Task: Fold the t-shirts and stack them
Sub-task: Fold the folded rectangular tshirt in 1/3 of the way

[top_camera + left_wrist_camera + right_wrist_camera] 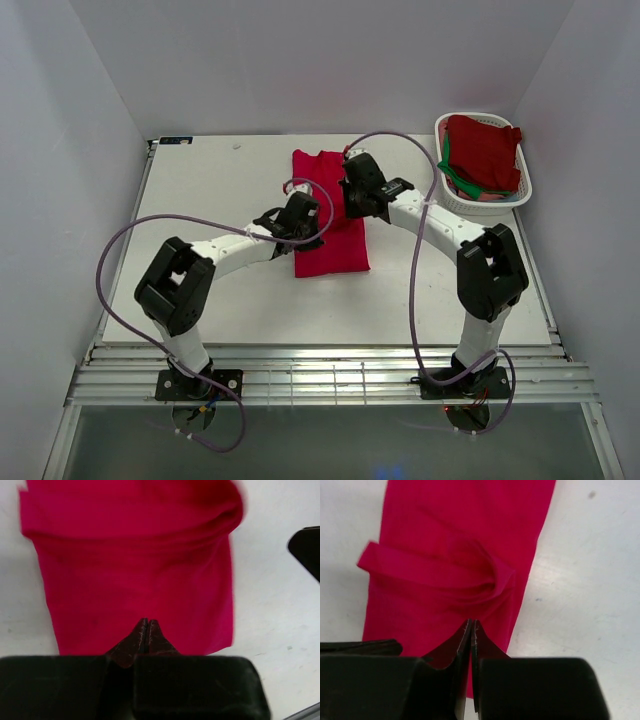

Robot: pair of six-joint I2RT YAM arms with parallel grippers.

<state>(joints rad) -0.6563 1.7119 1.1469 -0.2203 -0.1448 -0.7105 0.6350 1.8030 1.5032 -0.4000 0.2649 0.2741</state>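
A crimson t-shirt (335,255) lies folded into a long strip in the middle of the table. It fills the left wrist view (135,570) and the right wrist view (450,545), where a loose fold bunches across it. My left gripper (310,222) is over the strip's left edge, and its jaws (146,622) are shut with no cloth showing between them. My right gripper (352,195) is over the right edge further back, and its jaws (471,622) are also shut with nothing pinched. A dark red t-shirt (485,145) and a green one (455,178) lie in the basket.
A white slotted basket (525,195) stands at the back right of the table. The two wrists are close together over the strip. Part of the right arm (306,547) shows in the left wrist view. Purple cables loop from both arms.
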